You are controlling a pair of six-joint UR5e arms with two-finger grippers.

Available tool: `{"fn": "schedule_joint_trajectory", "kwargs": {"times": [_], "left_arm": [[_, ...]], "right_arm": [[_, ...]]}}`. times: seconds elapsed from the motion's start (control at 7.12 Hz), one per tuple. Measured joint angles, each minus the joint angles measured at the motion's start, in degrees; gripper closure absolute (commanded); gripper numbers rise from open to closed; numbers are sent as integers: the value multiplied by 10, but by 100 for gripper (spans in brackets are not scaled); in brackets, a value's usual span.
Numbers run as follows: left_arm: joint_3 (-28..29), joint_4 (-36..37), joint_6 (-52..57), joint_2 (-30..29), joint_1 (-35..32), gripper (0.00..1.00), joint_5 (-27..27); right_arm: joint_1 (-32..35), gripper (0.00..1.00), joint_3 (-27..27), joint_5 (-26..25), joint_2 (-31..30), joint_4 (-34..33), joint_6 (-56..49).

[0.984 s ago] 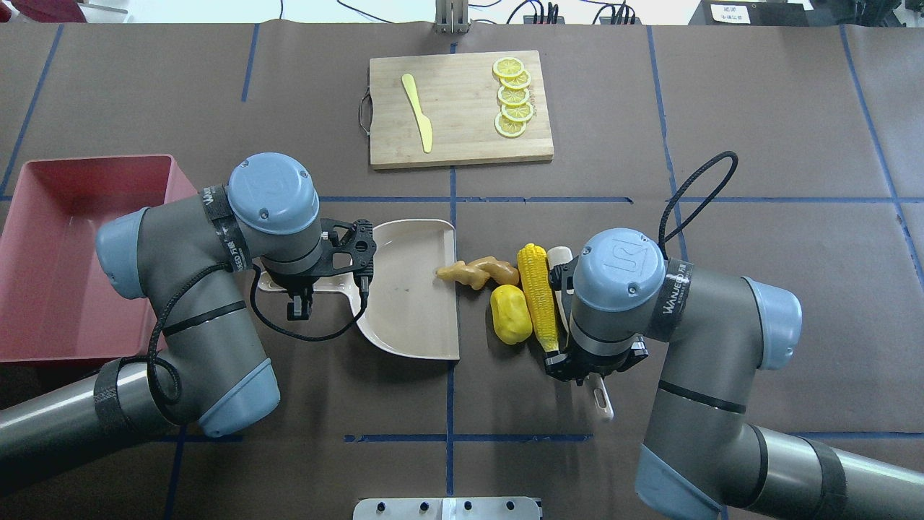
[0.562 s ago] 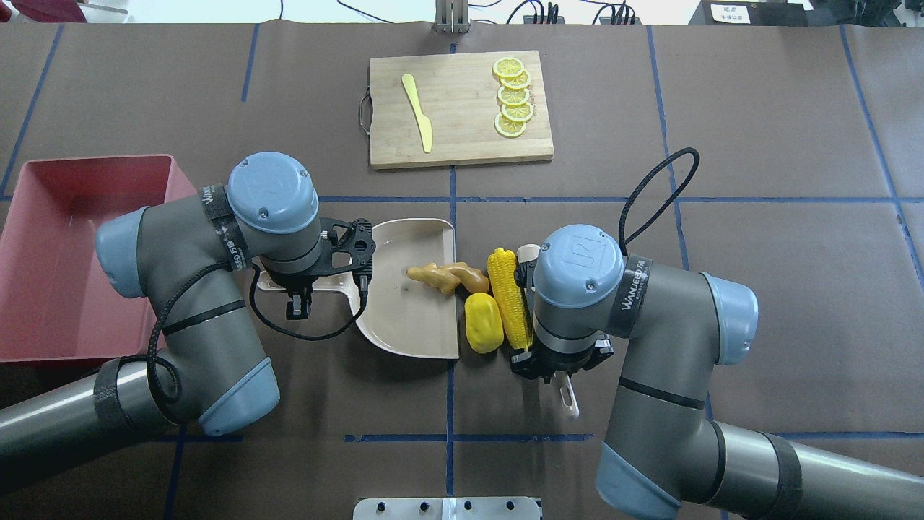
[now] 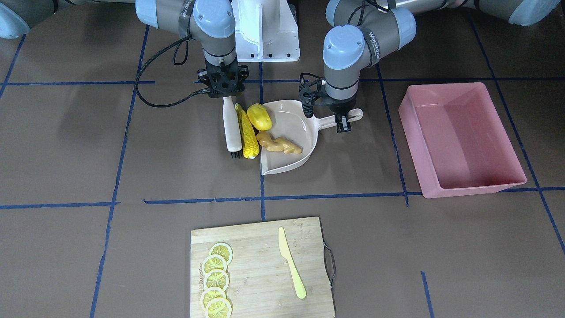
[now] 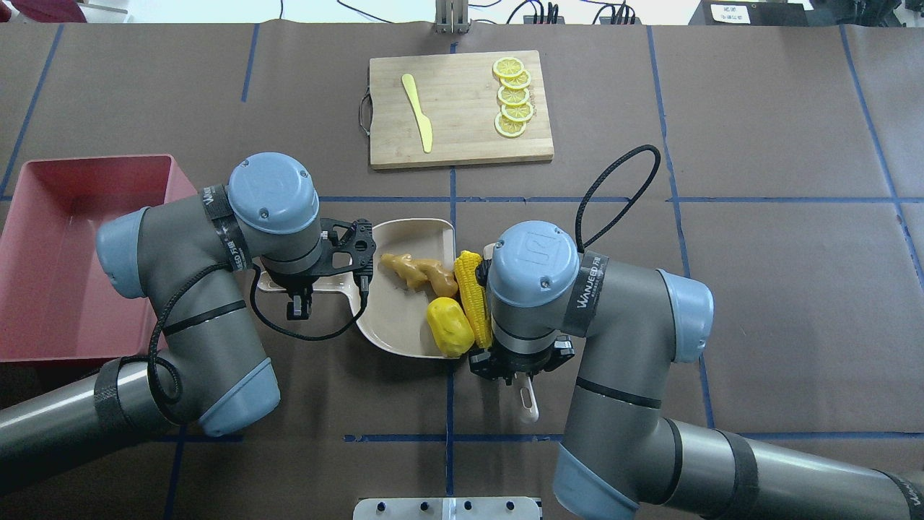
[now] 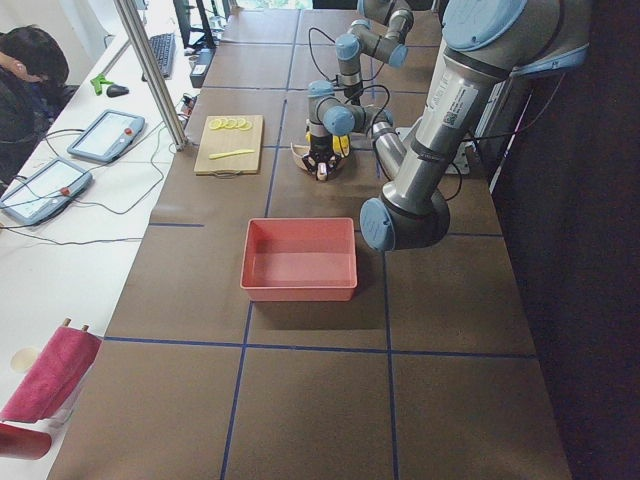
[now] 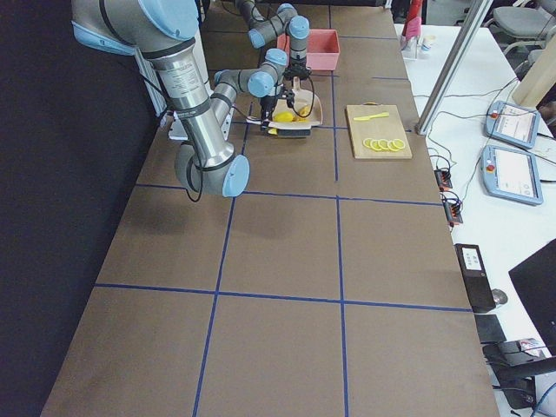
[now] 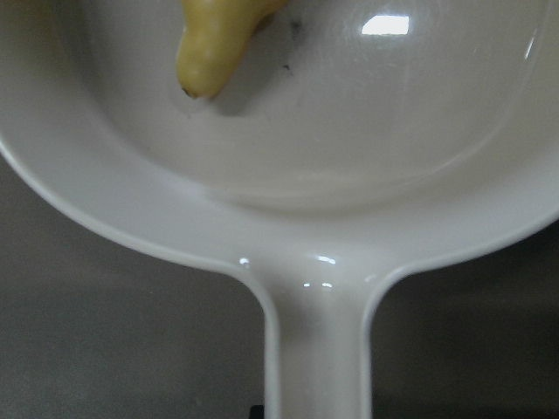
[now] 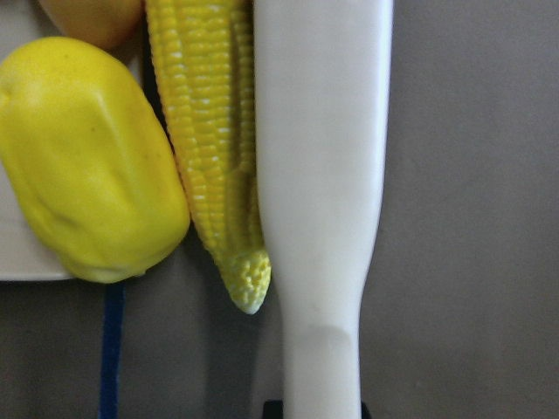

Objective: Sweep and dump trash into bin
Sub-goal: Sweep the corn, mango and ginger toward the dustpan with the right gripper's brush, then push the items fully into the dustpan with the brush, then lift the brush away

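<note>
Exterior front-facing: the right gripper [image 3: 225, 93] pinches the white brush [image 3: 231, 126], which lies flat against the corn cob [image 3: 247, 132] just beside the beige dustpan [image 3: 304, 128]. The lumpy yellow piece [image 3: 259, 117] straddles its lip and the ginger root [image 3: 278, 144] lies inside. The left gripper [image 3: 340, 115] clamps the dustpan's handle. The pink bin [image 3: 474, 187] stands well apart.

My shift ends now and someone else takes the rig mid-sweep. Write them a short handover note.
Grippers: left gripper shut on the dustpan handle; right gripper shut on the brush, which lies against the corn cob at the pan's lip.
Done: ginger root in the pan; yellow oval piece partly over the lip.
Left: finish the sweep, then dump into the bin, which looks empty.
</note>
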Motion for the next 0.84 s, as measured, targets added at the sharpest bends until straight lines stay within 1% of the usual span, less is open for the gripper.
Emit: {"fn": "schedule_joint_trajectory", "kwargs": {"times": [0.42,0.84], "left_arm": [[0,0,-1,0,0,100,0],[0,-1,-2,0,0,100,0]], "right_arm": [[-4,100,-45,0,48,4,14],[-7,100,-60,1,70,5,21]]}}
